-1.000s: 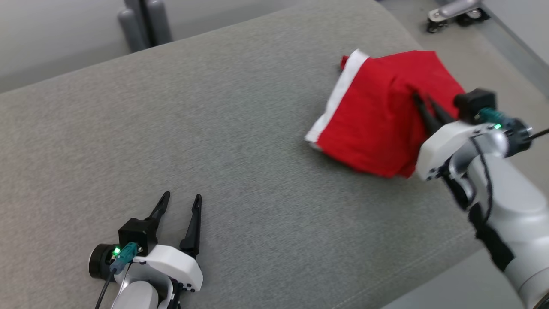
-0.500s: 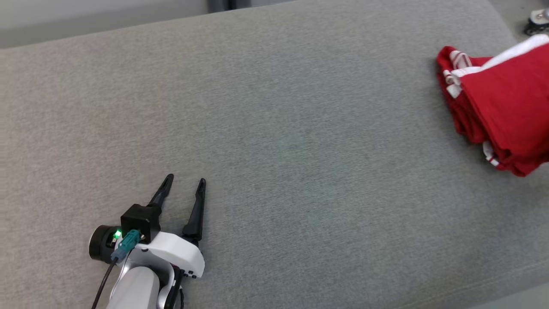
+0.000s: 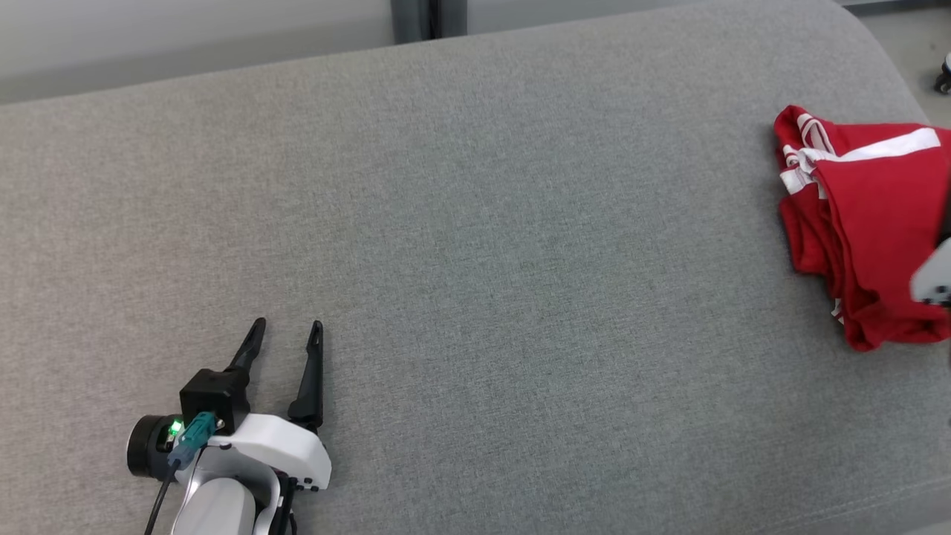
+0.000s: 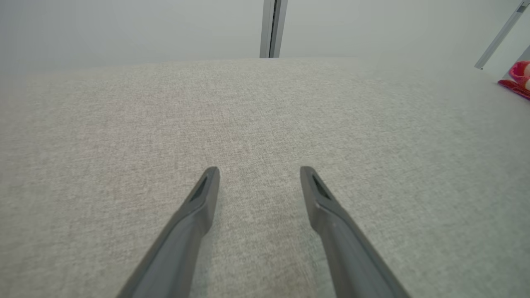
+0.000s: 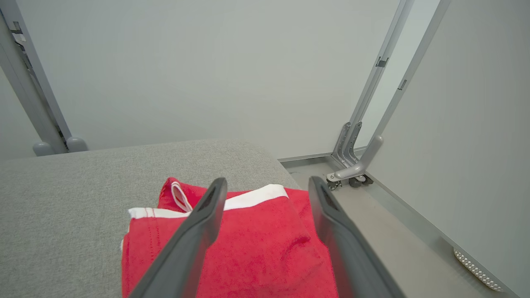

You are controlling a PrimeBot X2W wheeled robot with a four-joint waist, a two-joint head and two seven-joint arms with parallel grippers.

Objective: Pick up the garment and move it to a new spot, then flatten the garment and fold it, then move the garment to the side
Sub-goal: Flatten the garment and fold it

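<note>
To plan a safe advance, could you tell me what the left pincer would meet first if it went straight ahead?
Probably nothing: the left pincer faces bare grey cushion; the red garment lies well to its right.

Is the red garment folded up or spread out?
Folded up: the red garment is a small stacked bundle with layered edges showing.

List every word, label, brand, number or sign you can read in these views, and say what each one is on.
There is no readable text in any view.
Garment: red with white bands, no lettering showing.
Left gripper: a green light on its housing, no label or number.
Right gripper: no markings.
Cushion: plain grey fabric, no tag.
</note>
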